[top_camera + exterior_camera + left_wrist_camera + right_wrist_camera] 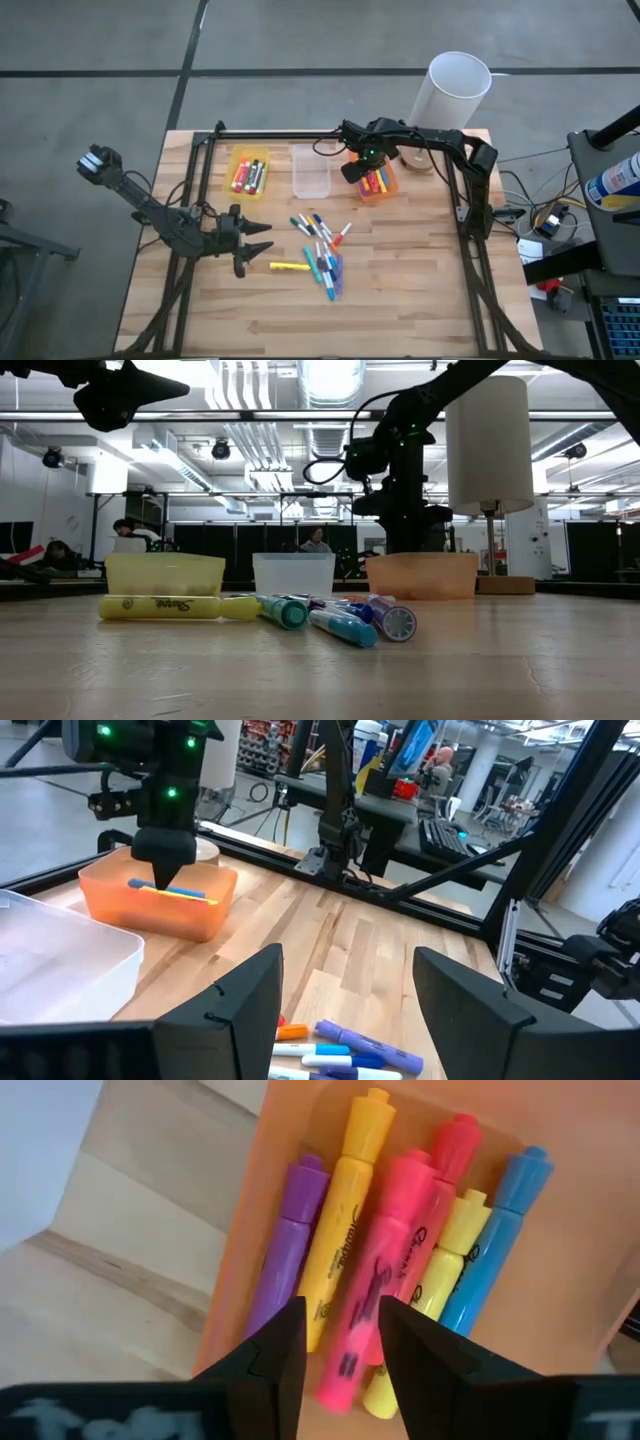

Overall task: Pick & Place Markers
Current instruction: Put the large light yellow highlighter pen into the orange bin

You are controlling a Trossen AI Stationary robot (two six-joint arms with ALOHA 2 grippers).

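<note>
Over the bench (400,300) in the high view, the right tool (366,170) hung above the orange bin (378,184), its arm reaching along the back rail and bent down at the wrist. That bin held several markers, the yellow bin (247,172) a few more, and the clear bin (311,171) looked bare. Loose markers (322,250) lay clustered mid-bench, with a yellow highlighter (290,267) just beside them. The left tool (262,243) hovered near that highlighter, fingers spread wide and holding nothing, its arm stretched well above the bench from the left edge.

At bench height in the low view, the right tool (404,525) pointed straight down into the orange bin (421,576).

Past the left tool's wide fingers (250,1000) in the left wrist view, the right tool (166,870) stood with its tips inside the orange bin (160,905).

Close up in the right wrist view, the right tool (340,1345) stood narrowly parted astride a pink highlighter (385,1275) lying among purple, yellow, red and blue ones; whether it gripped the highlighter could not be told.
</note>
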